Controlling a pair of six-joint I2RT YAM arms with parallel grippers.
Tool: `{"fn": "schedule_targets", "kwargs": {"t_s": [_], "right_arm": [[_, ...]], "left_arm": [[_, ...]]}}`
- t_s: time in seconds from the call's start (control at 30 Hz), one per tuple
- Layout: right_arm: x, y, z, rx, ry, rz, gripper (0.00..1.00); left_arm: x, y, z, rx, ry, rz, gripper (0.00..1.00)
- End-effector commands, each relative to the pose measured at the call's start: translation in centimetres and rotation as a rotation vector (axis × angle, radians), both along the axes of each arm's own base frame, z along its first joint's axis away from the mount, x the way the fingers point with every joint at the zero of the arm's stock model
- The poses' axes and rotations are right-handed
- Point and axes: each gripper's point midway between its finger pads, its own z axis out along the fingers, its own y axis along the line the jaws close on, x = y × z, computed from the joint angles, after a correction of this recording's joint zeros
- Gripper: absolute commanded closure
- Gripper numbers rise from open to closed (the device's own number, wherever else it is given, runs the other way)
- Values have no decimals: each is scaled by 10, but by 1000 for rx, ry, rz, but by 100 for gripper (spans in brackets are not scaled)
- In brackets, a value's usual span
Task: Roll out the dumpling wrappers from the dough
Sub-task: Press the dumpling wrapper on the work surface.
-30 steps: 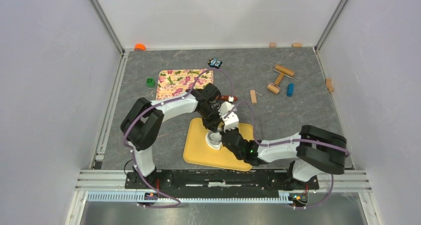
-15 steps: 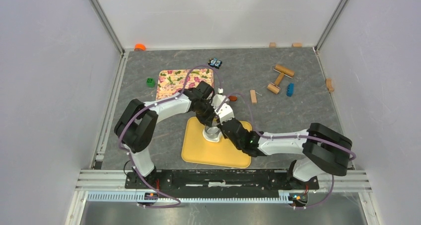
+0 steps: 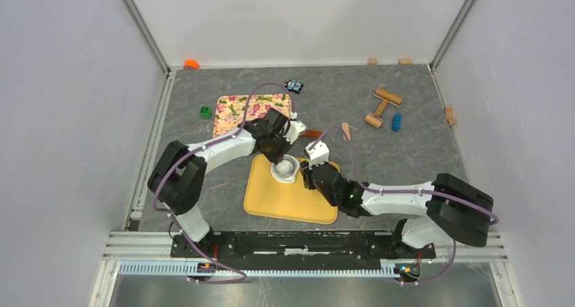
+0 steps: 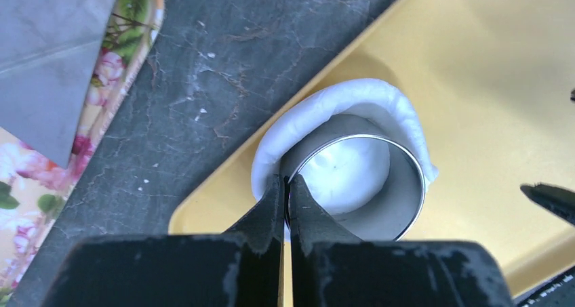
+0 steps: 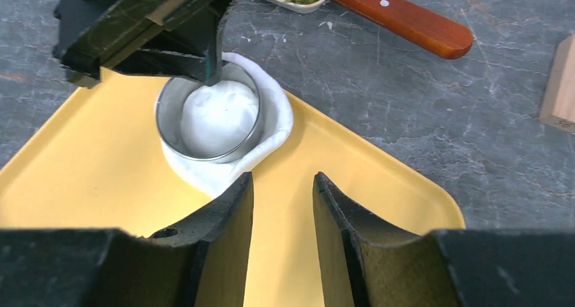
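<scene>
A flattened white piece of dough (image 3: 277, 175) lies at the far left corner of the yellow board (image 3: 291, 202). A round metal ring (image 4: 407, 178) stands on the dough, whose edge (image 4: 352, 97) curls up around it. A round white patch (image 5: 217, 114) fills the ring, the only wrapper-shaped piece in view. My left gripper (image 4: 286, 179) is shut on the ring's far left rim, one finger inside and one outside. My right gripper (image 5: 281, 178) stands open just to the right of the dough, holding nothing, with its left fingertip (image 5: 237, 192) at the dough's edge.
A wooden-handled knife (image 5: 407, 22) lies just beyond the yellow board, next to a floral board (image 3: 252, 112). A small wooden block (image 5: 559, 83) lies to the right. Wooden rollers (image 3: 383, 107), a blue brick (image 3: 396, 122), a green block (image 3: 205, 111) and a toy car (image 3: 293, 86) lie farther back.
My right gripper has opened and drawn back from the ring. The left gripper, the ring and the dough have shifted away and to the left, and the yellow board has slid a little too.
</scene>
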Motion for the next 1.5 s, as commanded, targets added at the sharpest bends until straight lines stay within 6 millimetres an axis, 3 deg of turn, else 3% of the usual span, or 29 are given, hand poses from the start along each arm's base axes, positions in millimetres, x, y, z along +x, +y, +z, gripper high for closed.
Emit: {"fn": "schedule_targets", "kwargs": {"t_s": [0.0, 0.1, 0.23, 0.33, 0.43, 0.63, 0.9, 1.13, 1.33, 1.47], "right_arm": [[2, 21, 12, 115, -3, 23, 57], [6, 28, 12, 95, -8, 28, 58], [14, 33, 6, 68, -4, 22, 60], [19, 40, -2, 56, 17, 37, 59], [22, 48, 5, 71, -2, 60, 59], [29, 49, -1, 43, -4, 41, 63], [37, 49, -15, -9, 11, 6, 70], [34, 41, -34, -68, 43, -7, 79], [32, 35, -51, -107, 80, -22, 79], [32, 33, -60, -140, 97, -38, 88]], "left_arm": [[25, -3, 10, 18, -114, 25, 98], [17, -4, -5, 32, -52, 9, 98], [14, -4, -9, 27, -29, 9, 98], [16, -5, -4, 19, -31, 14, 92], [19, -7, 5, -10, -20, 19, 85], [17, -10, 27, -80, 29, 22, 73], [8, 14, 9, -86, 137, 72, 73], [-8, 16, 0, -94, 203, 60, 73], [-16, 15, -5, -98, 246, 50, 74], [-13, 19, -10, -73, 228, 53, 88]]}}
